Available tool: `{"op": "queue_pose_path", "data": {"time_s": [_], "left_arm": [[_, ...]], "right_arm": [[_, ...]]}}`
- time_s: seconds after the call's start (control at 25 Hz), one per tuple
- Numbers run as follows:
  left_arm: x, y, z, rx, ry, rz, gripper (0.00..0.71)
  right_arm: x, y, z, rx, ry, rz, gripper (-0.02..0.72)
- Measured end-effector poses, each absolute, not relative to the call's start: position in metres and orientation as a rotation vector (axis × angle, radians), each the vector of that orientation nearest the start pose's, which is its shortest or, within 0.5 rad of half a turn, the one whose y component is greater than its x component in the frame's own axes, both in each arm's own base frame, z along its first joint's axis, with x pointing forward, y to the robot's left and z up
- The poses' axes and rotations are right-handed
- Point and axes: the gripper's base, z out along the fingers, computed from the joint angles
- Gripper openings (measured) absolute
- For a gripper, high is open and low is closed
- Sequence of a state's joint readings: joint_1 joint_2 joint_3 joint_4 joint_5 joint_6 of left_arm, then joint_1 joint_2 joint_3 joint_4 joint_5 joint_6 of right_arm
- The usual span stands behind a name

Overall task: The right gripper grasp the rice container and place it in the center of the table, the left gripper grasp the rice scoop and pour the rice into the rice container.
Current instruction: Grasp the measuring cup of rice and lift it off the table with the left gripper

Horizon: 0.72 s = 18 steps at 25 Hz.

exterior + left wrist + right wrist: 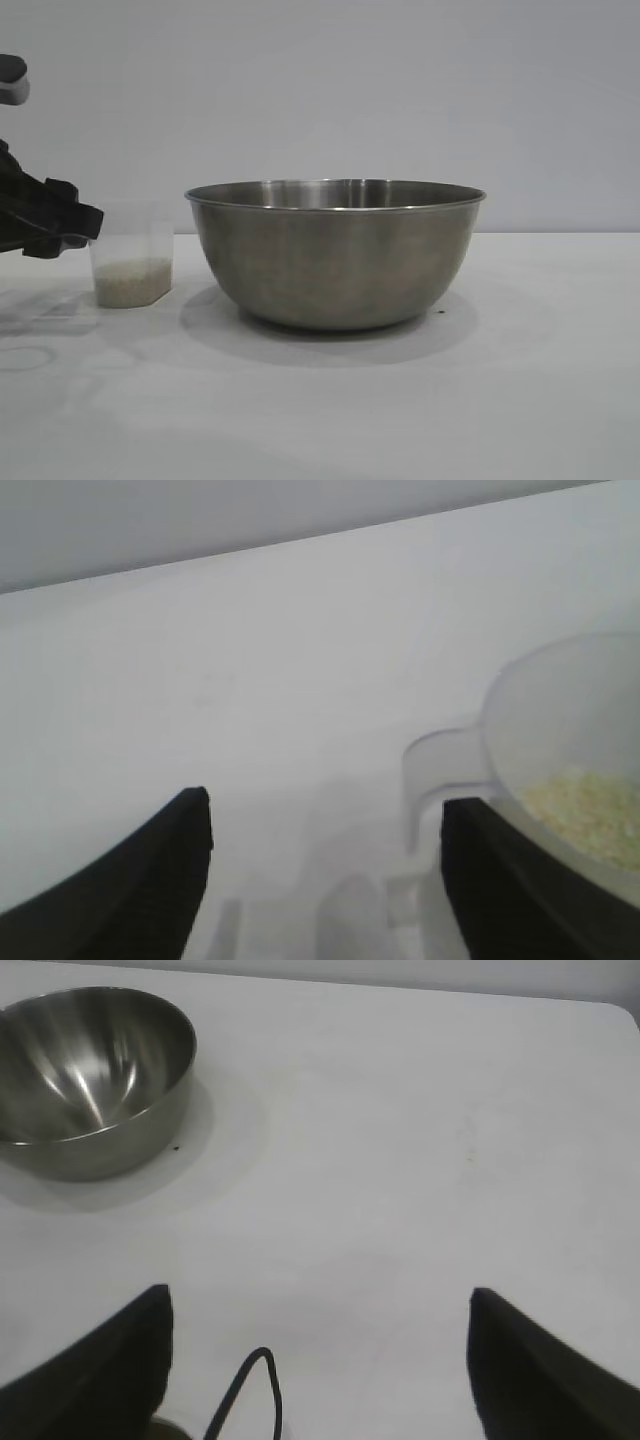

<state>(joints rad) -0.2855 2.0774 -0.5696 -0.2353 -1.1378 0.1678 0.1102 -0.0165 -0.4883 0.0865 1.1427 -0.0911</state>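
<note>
The rice container (335, 255), a wide steel bowl, stands upright in the middle of the white table (520, 380). To its left stands the rice scoop (132, 265), a translucent cup with rice (133, 281) in its bottom. My left gripper (70, 228) reaches in from the left edge, right beside the scoop. In the left wrist view that gripper (325, 820) is open; the scoop's loop handle (440, 770) lies just inside one finger (490, 870), and the rice (590, 815) shows in the cup. My right gripper (320, 1300) is open over bare table, well away from the bowl (90, 1080).
A thin black cable (250, 1390) loops between the right gripper's fingers. A plain grey wall (400, 90) runs behind the table. White tabletop stretches to the right of the bowl and in front of it.
</note>
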Motion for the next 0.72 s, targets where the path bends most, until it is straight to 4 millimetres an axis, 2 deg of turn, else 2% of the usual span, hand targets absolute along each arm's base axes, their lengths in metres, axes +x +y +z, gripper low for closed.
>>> {"op": "queue_pose_path", "data": {"time_s": [0.04,0.2,0.24,0.44,0.56,0.6,0.64,0.72], "left_arm": [[0.309,-0.071,0.080,0.192,1.848,0.042,0.430],[0.313,-0.074,0.079,0.222,1.837,0.024,0.260],[0.314,-0.074,0.079,0.221,1.835,0.024,0.237],[0.319,-0.077,0.080,0.232,1.820,0.014,0.244],[0.321,-0.079,0.079,0.253,1.817,0.003,0.116],[0.320,-0.080,0.078,0.262,1.818,-0.001,0.085],[0.320,-0.080,0.078,0.266,1.817,-0.003,0.089],[0.320,-0.080,0.078,0.268,1.817,-0.004,0.000]], "right_arm": [[-0.011,0.006,0.268,-0.222,2.109,0.116,0.543],[-0.011,0.006,0.268,-0.222,2.109,0.116,0.543],[-0.011,0.006,0.268,-0.222,2.109,0.116,0.543],[-0.011,0.006,0.268,-0.222,2.109,0.116,0.543],[-0.011,0.006,0.268,-0.222,2.109,0.116,0.543],[-0.011,0.006,0.268,-0.222,2.109,0.116,0.543],[-0.011,0.006,0.268,-0.222,2.109,0.116,0.543],[-0.011,0.006,0.268,-0.222,2.109,0.116,0.543]]}}
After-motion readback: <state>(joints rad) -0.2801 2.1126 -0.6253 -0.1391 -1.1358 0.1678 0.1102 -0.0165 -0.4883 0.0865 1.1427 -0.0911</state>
